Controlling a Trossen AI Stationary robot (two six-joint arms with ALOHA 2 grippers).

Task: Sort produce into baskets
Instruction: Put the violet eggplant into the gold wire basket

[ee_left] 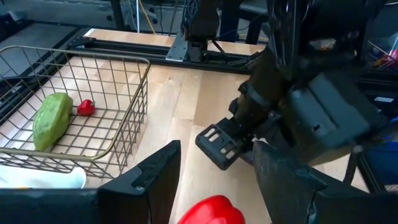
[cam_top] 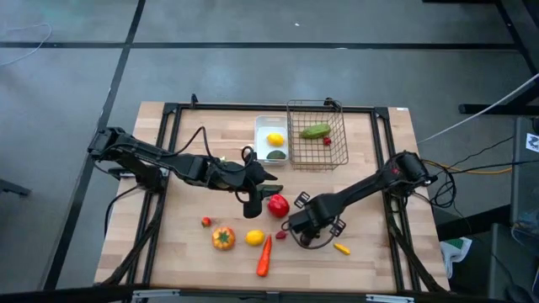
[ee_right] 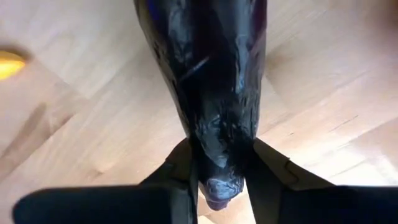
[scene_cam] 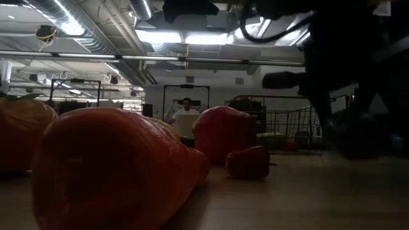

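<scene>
My right gripper [cam_top: 305, 225] is shut on a dark purple eggplant [ee_right: 205, 68] low over the table's near middle. My left gripper [cam_top: 258, 202] is open beside the red pepper [cam_top: 278, 204]. In the left wrist view the pepper [ee_left: 211, 211] shows low between its fingers, and I see no touch. The white tray [cam_top: 260, 143] at the far middle holds a yellow lemon [cam_top: 274, 139] and a green piece. The wire basket [cam_top: 338, 156] next to it holds a green cucumber [cam_top: 316, 130] and a small red chilli [cam_top: 327, 141]. My right gripper pinches one narrow end of the eggplant [ee_right: 219, 158] between its two fingers [ee_right: 184, 171]. The eggplant reaches out crosswise to the fingers, over the wooden table top. I cannot tell whether it rests on the table or is lifted clear.
On the near part of the table lie a small red piece [cam_top: 205, 221], an orange tomato [cam_top: 223, 238], a yellow lemon [cam_top: 254, 237], an orange carrot [cam_top: 264, 255], a small red chilli [cam_top: 281, 235] and a yellow chilli [cam_top: 341, 248]. The two grippers are close together.
</scene>
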